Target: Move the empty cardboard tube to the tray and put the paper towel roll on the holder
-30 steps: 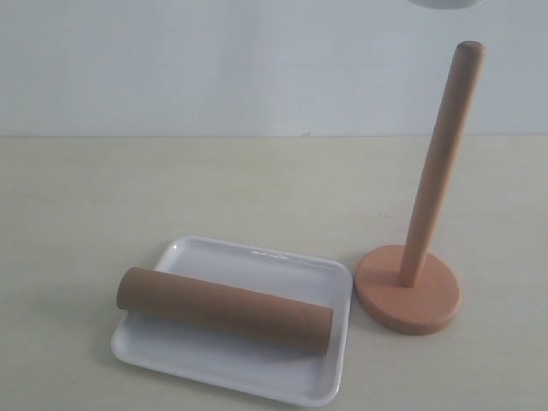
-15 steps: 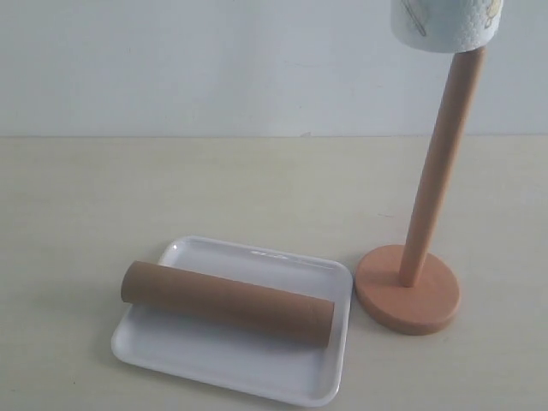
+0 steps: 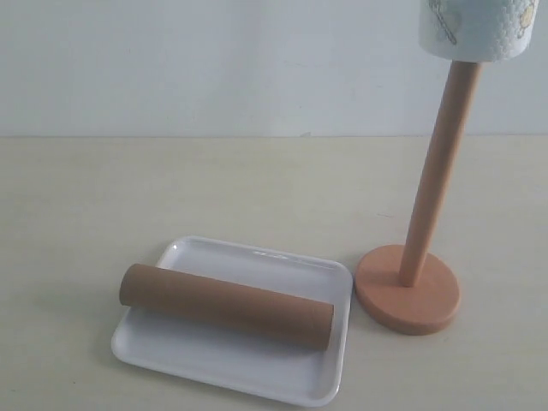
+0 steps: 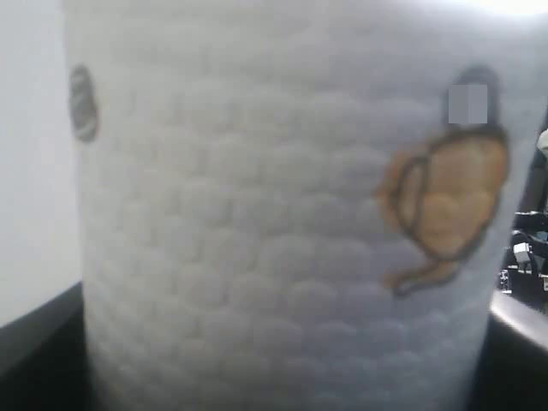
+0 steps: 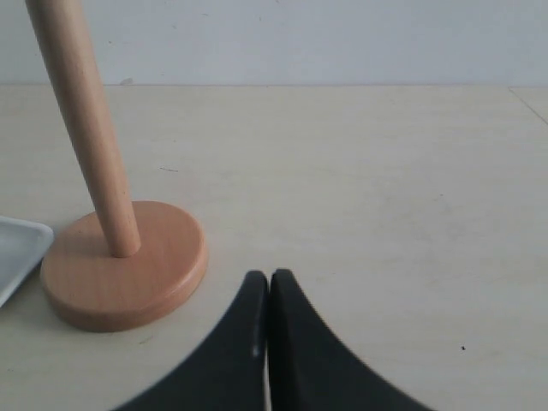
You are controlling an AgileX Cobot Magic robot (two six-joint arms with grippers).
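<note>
The paper towel roll (image 3: pixel 475 30) hangs at the top right of the exterior view, its lower end over the top of the holder's dowel (image 3: pixel 437 171), whose tip is hidden. In the left wrist view the roll (image 4: pixel 257 214) fills the frame, with my left gripper (image 4: pixel 282 377) shut on it and a dark finger (image 4: pixel 34 342) at each side. The empty cardboard tube (image 3: pixel 227 306) lies across the white tray (image 3: pixel 257 257). My right gripper (image 5: pixel 270 278) is shut and empty, well above the table in front of the holder's round base (image 5: pixel 128 265).
The holder's base (image 3: pixel 409 291) stands just right of the tray. Bare beige tabletop (image 3: pixel 128 188) lies behind and to the left, with a pale wall at the back. A corner of the tray (image 5: pixel 17 244) shows in the right wrist view.
The paper towel roll has come down into the exterior view and shifted right, now covering the dowel's top. The tube shifted slightly on the tray.
</note>
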